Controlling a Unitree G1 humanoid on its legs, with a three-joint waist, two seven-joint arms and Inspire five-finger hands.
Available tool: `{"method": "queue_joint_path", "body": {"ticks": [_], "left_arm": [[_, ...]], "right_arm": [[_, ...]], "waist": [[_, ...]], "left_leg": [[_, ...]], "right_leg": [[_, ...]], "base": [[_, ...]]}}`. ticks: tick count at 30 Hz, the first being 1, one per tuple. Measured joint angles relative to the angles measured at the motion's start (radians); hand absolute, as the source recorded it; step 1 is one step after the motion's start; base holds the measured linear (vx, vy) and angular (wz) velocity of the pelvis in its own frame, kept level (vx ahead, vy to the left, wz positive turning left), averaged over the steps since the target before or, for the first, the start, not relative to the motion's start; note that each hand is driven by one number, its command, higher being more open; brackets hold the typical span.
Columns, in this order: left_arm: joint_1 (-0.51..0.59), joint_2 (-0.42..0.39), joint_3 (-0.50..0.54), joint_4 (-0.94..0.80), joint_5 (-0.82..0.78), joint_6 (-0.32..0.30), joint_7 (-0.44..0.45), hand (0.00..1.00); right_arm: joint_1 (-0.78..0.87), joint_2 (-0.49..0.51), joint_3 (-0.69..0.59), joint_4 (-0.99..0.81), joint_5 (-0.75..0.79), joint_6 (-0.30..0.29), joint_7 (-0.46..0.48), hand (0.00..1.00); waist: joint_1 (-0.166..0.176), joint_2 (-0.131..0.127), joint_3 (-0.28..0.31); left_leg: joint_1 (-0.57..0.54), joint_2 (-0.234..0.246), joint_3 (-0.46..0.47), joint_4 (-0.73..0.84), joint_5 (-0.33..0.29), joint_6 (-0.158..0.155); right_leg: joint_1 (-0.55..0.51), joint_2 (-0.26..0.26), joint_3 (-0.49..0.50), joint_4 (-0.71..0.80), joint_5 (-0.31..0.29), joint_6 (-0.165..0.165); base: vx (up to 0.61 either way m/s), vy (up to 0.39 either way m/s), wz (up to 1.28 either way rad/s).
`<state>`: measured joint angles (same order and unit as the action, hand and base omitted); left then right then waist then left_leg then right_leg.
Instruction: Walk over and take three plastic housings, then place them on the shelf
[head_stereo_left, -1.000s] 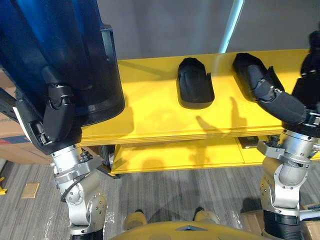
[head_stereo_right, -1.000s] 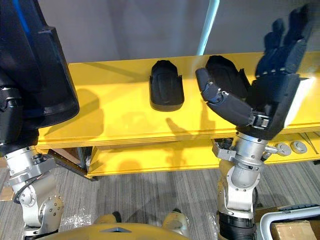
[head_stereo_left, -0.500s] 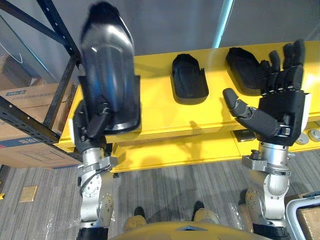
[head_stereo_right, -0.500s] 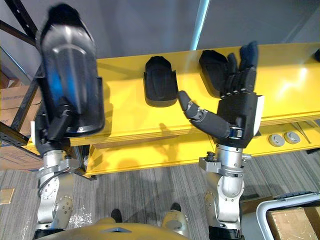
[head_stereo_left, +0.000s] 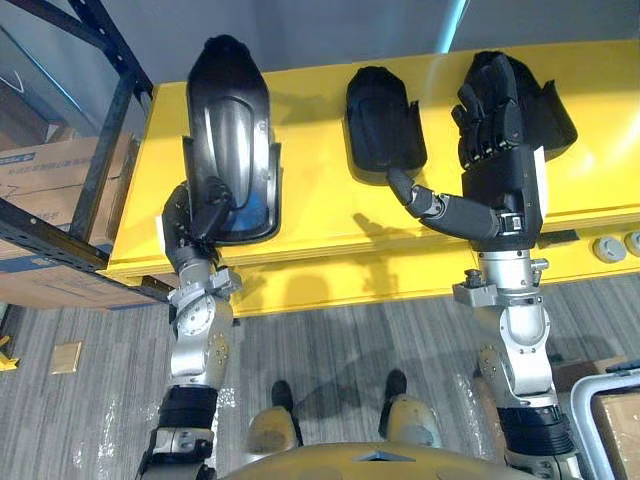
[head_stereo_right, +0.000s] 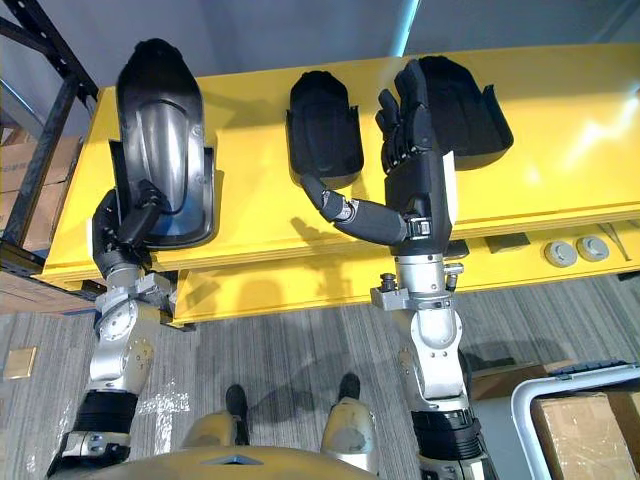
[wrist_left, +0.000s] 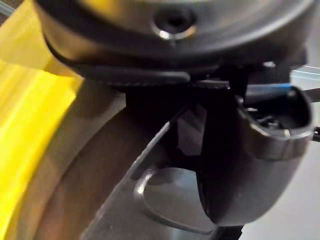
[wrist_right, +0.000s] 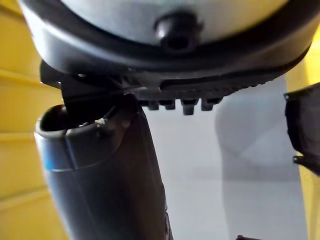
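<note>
My left hand (head_stereo_left: 203, 218) is shut on the near end of a long black plastic housing (head_stereo_left: 226, 130), thumb (wrist_left: 252, 150) pressed inside the shell (wrist_left: 100, 180). The housing lies lengthwise over the left end of the yellow shelf (head_stereo_left: 320, 225); I cannot tell whether it rests on the board. A second housing (head_stereo_left: 383, 125) sits mid-shelf. A third housing (head_stereo_left: 552, 100) sits to its right, partly behind my right hand (head_stereo_left: 503, 165). That hand is open, fingers straight up over the third housing, thumb (wrist_right: 107, 175) stretched toward the middle one.
A black rack upright (head_stereo_left: 108, 115) stands at the shelf's left end, with cardboard boxes (head_stereo_left: 45, 170) behind it. On the lower yellow level lie two small round parts (head_stereo_left: 605, 248). A box in a white-rimmed bin (head_stereo_left: 618, 430) stands on the floor at lower right.
The view has shifted. My left hand has brought the housing down from upright to flat over the shelf's left end. My right hand has moved left and down over the right housing.
</note>
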<state>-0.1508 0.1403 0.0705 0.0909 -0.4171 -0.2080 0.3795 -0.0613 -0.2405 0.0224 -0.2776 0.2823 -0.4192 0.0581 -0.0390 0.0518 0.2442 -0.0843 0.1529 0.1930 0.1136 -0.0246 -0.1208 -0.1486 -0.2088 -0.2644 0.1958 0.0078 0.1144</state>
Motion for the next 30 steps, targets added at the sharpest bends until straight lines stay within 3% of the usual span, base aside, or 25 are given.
{"method": "queue_joint_path", "body": {"ticks": [8,9,14,24,27,30], "left_arm": [[-0.144,0.042,0.061,0.077,-0.005,0.007,0.057,0.00],[-0.165,0.053,0.065,0.089,-0.005,0.014,0.064,1.00],[-0.211,0.074,0.090,0.146,-0.017,0.024,0.058,1.00],[-0.194,0.105,0.097,0.181,-0.054,0.090,-0.048,1.00],[-0.185,0.105,0.095,0.204,-0.063,0.104,-0.064,1.00],[-0.158,0.104,0.086,0.231,-0.094,0.105,-0.069,1.00]], "right_arm": [[-0.096,-0.001,0.025,0.000,0.000,0.023,-0.001,1.00],[-0.100,-0.002,0.031,0.000,0.000,0.036,-0.001,1.00],[-0.104,-0.007,0.039,0.000,0.000,0.064,-0.005,1.00],[-0.058,-0.009,0.039,-0.001,0.001,0.064,0.005,1.00],[-0.032,-0.008,0.040,-0.003,0.002,0.064,0.008,1.00],[-0.003,-0.001,0.047,-0.003,0.010,0.063,0.018,1.00]], "waist": [[-0.008,0.004,0.066],[-0.009,0.004,0.072],[-0.015,0.006,0.086],[-0.017,0.007,0.085],[-0.017,0.008,0.072],[-0.019,0.007,0.013]], "left_leg": [[-0.039,0.007,0.000,0.043,-0.006,0.000],[-0.047,0.008,0.000,0.049,-0.006,0.000],[-0.047,0.009,-0.001,0.058,-0.006,0.000],[0.025,0.009,0.005,0.037,-0.008,-0.002],[0.057,0.010,0.013,0.018,-0.009,-0.002],[0.072,0.008,0.021,-0.003,-0.005,-0.003]], "right_leg": [[-0.053,-0.003,0.014,0.057,-0.013,-0.016],[-0.061,-0.003,0.016,0.066,-0.015,-0.018],[-0.063,-0.005,0.018,0.083,-0.021,-0.019],[-0.007,-0.006,0.019,0.084,-0.034,-0.013],[0.024,-0.001,0.019,0.056,-0.029,-0.005],[0.042,0.004,0.020,0.023,-0.018,0.006]], "base": [[-0.04,-0.011,-0.02],[-0.04,-0.012,-0.02],[-0.03,-0.005,-0.01],[0.00,0.003,-0.01],[0.00,0.016,-0.06],[0.06,0.022,-0.04]]}}
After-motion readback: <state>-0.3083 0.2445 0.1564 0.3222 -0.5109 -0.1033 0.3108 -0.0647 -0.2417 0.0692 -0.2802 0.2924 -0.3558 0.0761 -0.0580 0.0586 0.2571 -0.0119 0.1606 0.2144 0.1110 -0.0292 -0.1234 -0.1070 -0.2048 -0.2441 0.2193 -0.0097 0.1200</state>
